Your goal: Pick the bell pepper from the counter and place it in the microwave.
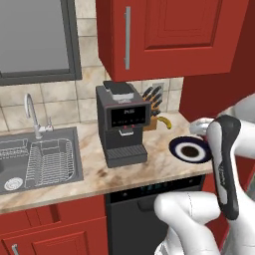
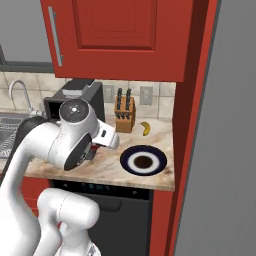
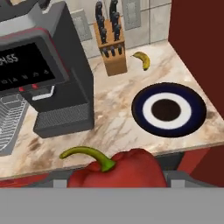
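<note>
One bell pepper (image 3: pixel 117 170) above counter (image 3: pixel 118 122)

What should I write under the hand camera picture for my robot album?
Red bell pepper held up close, above the counter with a coffee machine, blue-rimmed plate, knife block and banana.

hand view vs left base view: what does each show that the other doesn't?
Hand view alone: the pepper, red with a green stem, close at the bottom edge. Left base view alone: the faucet and the window above. Both: coffee machine, knife block, banana, the dark-rimmed plate and the counter.
</note>
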### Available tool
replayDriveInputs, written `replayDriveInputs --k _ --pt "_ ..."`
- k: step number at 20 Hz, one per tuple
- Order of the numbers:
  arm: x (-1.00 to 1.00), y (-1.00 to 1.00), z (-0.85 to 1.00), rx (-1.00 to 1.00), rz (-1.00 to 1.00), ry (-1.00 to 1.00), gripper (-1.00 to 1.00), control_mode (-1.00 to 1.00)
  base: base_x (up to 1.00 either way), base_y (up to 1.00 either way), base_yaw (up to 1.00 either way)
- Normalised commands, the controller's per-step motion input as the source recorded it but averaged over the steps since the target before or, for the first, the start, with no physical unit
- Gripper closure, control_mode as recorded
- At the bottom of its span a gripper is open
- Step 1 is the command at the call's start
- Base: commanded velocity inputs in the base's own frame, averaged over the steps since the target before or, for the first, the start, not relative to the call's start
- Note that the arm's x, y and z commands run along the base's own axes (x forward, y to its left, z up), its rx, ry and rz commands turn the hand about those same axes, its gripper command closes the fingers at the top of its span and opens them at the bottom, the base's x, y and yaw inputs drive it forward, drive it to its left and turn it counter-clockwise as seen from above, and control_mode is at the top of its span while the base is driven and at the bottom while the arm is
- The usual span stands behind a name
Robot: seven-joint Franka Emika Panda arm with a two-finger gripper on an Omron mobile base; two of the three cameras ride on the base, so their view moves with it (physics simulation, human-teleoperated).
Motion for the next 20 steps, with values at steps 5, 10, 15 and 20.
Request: replayDriveInputs --k 5,10,15,20 --pt "-1.00 0.20 0.89 -0.05 0.21 -0.01 1.00 -1.00 0.00 0.00 0.00" --pt "-1.00 0.17 0.89 -0.11 0.25 0.00 1.00 -1.00 0.00 0.00 0.00" --pt "-1.00 0.26 0.74 -0.14 0.27 0.00 1.00 -1.00 0.00 0.00 0.00" --pt "-0.81 0.16 0.16 -0.16 0.14 0.01 1.00 -1.00 0.00 0.00 0.00"
